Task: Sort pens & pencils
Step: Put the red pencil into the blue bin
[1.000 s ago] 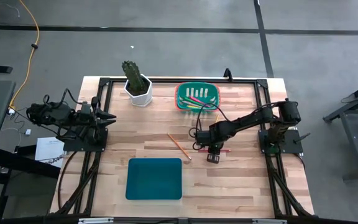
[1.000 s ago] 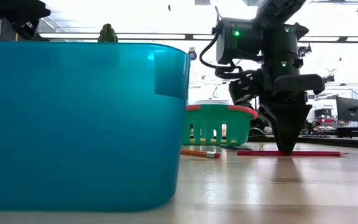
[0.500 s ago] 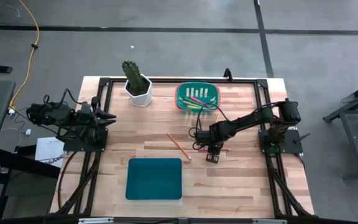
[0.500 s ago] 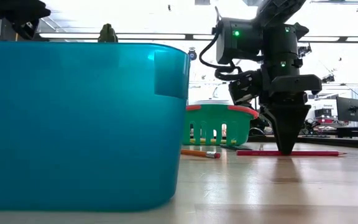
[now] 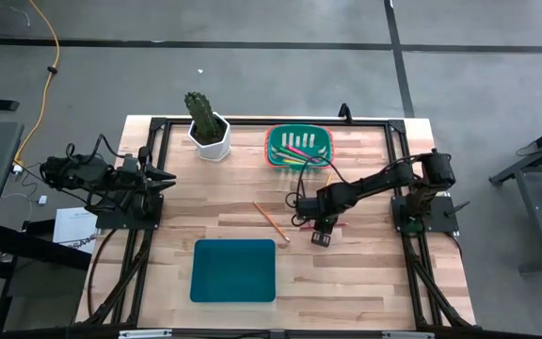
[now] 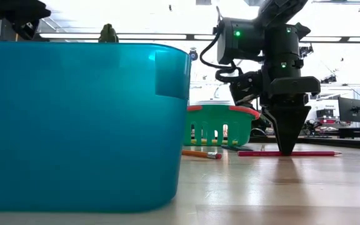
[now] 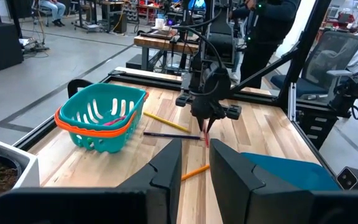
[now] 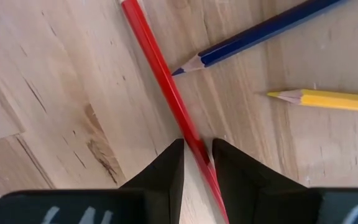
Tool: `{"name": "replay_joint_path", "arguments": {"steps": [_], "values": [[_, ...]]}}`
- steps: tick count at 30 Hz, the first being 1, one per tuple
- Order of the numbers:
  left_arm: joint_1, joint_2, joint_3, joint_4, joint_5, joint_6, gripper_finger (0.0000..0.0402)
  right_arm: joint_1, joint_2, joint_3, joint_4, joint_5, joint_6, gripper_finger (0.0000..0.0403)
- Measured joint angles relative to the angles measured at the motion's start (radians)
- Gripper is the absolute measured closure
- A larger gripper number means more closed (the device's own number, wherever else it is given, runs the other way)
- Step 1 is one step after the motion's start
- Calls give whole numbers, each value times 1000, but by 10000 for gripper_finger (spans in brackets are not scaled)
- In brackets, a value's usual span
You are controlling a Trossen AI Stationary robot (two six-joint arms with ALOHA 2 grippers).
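A pick-up is in hand: the right hand (image 6: 287, 149) is set straight down on the surface (image 5: 224, 207), its two fingers (image 8: 160, 168) standing close on either side of the red pencil (image 8: 166, 93), with only a narrow gap left and the shaft lying in it (whether the pads already press the wood cannot be told). The red pencil lies flat on the wood, right of the teal bin (image 5: 234, 271) and below the green basket (image 5: 299, 146), which already holds several pens and pencils. In the low view its long axis is seen running level across the surface, more of it showing to the right of the fingers than to the left; which end is sharpened cannot be seen. A blue pencil (image 8: 260, 34) and a yellow pencil (image 8: 322, 99) lie just beside it, points turned toward the red shaft. Next, a firm closing and a straight lift are judged to be needed, so that the neighbours are not dragged along. The left hand (image 7: 191, 168) is parked at the surface's left edge, fingers apart and holding nothing.
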Motion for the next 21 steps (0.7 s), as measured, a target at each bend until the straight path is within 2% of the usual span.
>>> {"name": "replay_joint_path", "arguments": {"steps": [5,15,21], "values": [[0,0,0,0,0,0,330,8,0,0,4,-15,-29,325],[0,0,0,-6,0,0,330,14,0,0,8,-29,-47,385],[0,0,-1,-16,0,-3,330,16,5,28,31,-61,-53,400]]}}
